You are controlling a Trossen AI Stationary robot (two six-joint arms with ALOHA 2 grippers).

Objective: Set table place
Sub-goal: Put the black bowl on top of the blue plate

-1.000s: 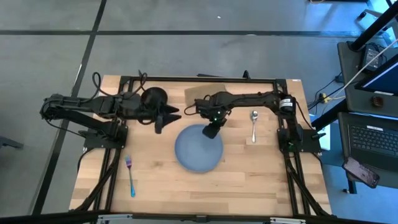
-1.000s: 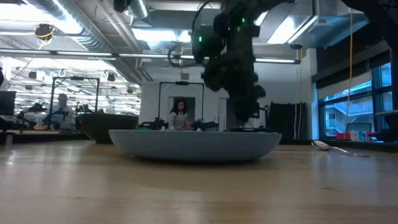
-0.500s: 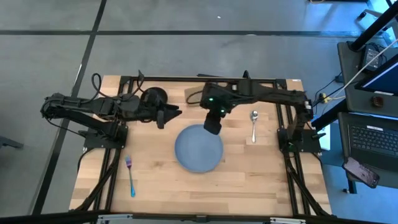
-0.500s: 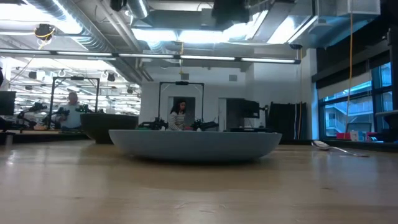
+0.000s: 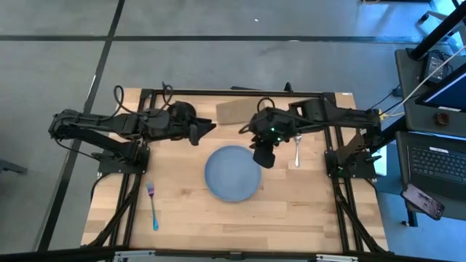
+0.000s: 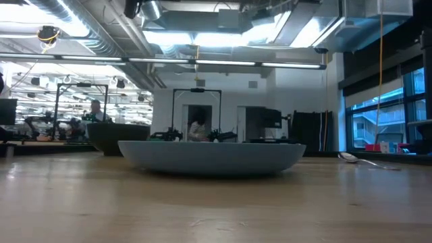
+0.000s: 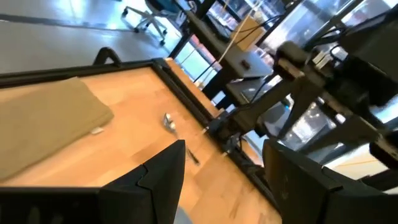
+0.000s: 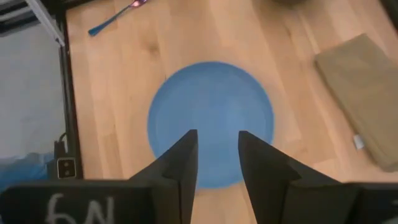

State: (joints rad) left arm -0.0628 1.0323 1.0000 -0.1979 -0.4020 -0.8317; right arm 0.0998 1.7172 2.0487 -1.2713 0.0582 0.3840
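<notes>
The pale blue plate [image 5: 232, 172] lies flat on the table [image 5: 306, 211], near its middle; it also shows in the low view [image 6: 212, 155] and the right wrist view [image 8: 211, 106]. My right gripper [image 5: 263, 156] [image 8: 217, 162] hangs above the plate's right rim, open a little and empty. My left gripper [image 5: 207, 129] [image 7: 224, 180] is open and empty, left of the tan cloth. The black bowl [image 5: 182, 113] [image 6: 111, 138] stands on the table under my left arm. The fork [image 5: 152, 204] lies near left. The spoon [image 5: 297, 148] [image 7: 171, 122] lies right of the plate.
A tan cloth [image 5: 237, 110] [image 7: 43, 124] lies at the far edge, between the two grippers. The black frame [image 5: 218, 93] runs round the table. People and desks show in the room beyond the table in the low view.
My right gripper has risen from the plate's far rim, out of the low view. The plate has stayed where it was. My left gripper has gone a little toward the table's far edge.
</notes>
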